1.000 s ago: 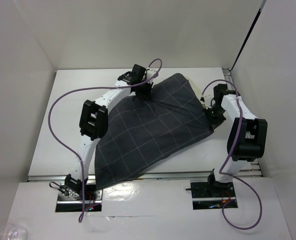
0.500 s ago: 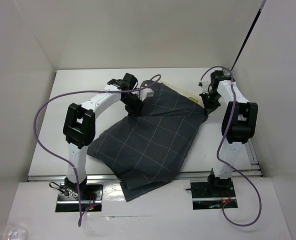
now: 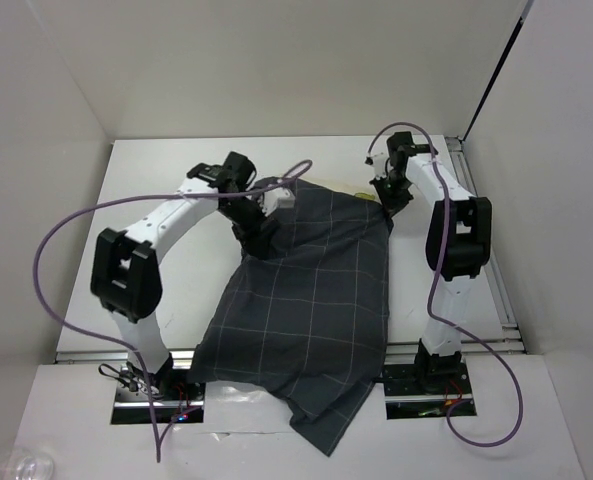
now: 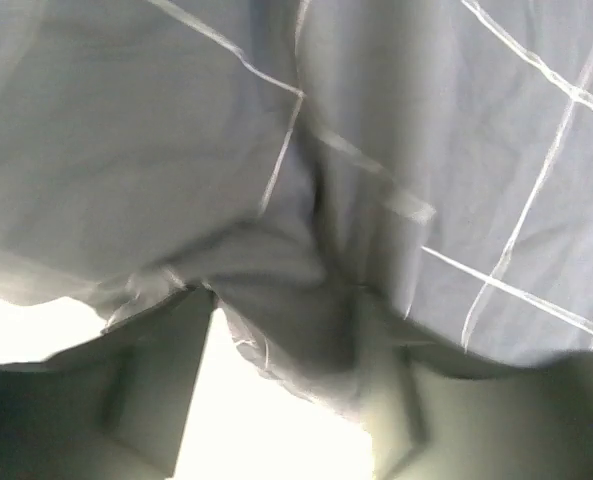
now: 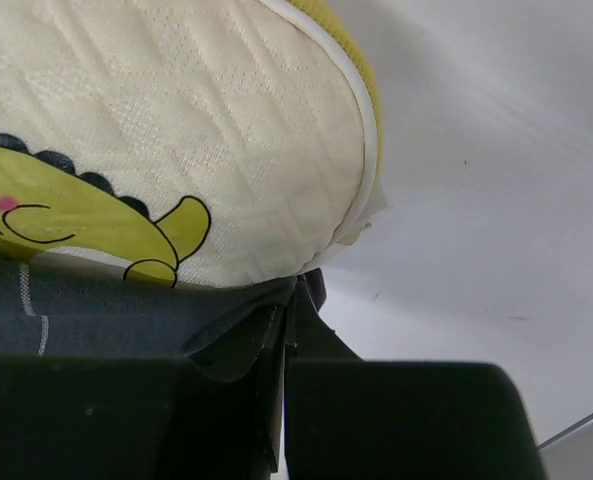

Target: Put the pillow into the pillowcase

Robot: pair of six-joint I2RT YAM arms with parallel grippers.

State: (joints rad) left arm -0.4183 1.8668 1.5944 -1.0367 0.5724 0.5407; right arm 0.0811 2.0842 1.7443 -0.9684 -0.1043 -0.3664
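Note:
The dark checked pillowcase (image 3: 316, 290) lies spread from the table's back middle down over the front edge. A pale sliver of the pillow (image 3: 360, 189) shows at its far right corner. Up close, the quilted white pillow (image 5: 176, 130) with a yellow print and yellow band bulges out of the pillowcase (image 5: 76, 310). My right gripper (image 5: 291, 290) is shut on the case's edge just under the pillow, at the far right corner (image 3: 389, 196). At the case's left edge, my left gripper (image 3: 263, 228) stands open. A fold of the pillowcase (image 4: 426, 150) sags between its spread fingertips (image 4: 288, 300).
The white table (image 3: 156, 260) is boxed in by white walls on the left, back and right. Purple cables (image 3: 51, 250) loop off both arms. A metal rail (image 3: 476, 345) runs along the front edge, with the arm bases below it.
Both arms swung left and the pillowcase turned with them, its near end now hanging over the front edge. The left jaws have come apart. The right gripper stays shut.

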